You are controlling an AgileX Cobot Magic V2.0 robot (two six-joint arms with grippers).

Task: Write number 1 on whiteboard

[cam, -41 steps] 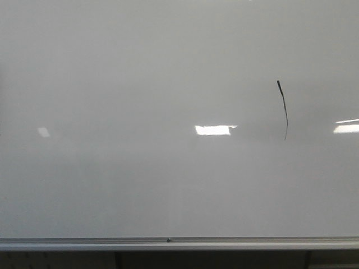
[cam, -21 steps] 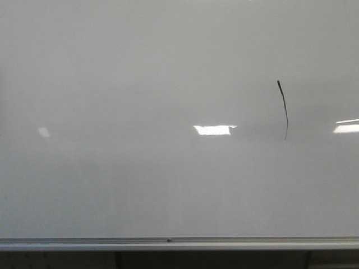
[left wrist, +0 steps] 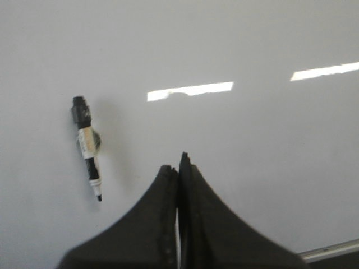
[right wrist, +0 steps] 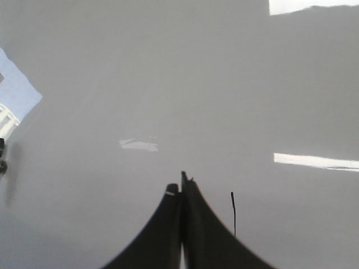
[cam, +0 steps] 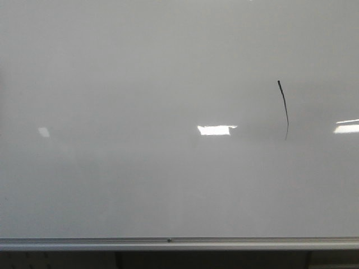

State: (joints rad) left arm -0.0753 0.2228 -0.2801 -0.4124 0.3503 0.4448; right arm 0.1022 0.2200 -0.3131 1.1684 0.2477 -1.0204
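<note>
The whiteboard (cam: 140,84) fills the front view, with a silver rail (cam: 179,243) along its lower edge. The number 1 (cam: 283,109) is a thin black, slightly curved stroke at the right of the board; it also shows in the right wrist view (right wrist: 233,213) just beside my right gripper. My right gripper (right wrist: 182,188) is shut and empty. My left gripper (left wrist: 177,167) is shut and empty. A black and white marker (left wrist: 88,147) lies on the board apart from the left gripper, its tip uncapped. Neither gripper shows in the front view.
Bright rectangular light reflections (cam: 216,130) lie on the board. A pale blue patch (right wrist: 14,98) shows at the edge of the right wrist view. The board's rail also shows in the left wrist view (left wrist: 331,250).
</note>
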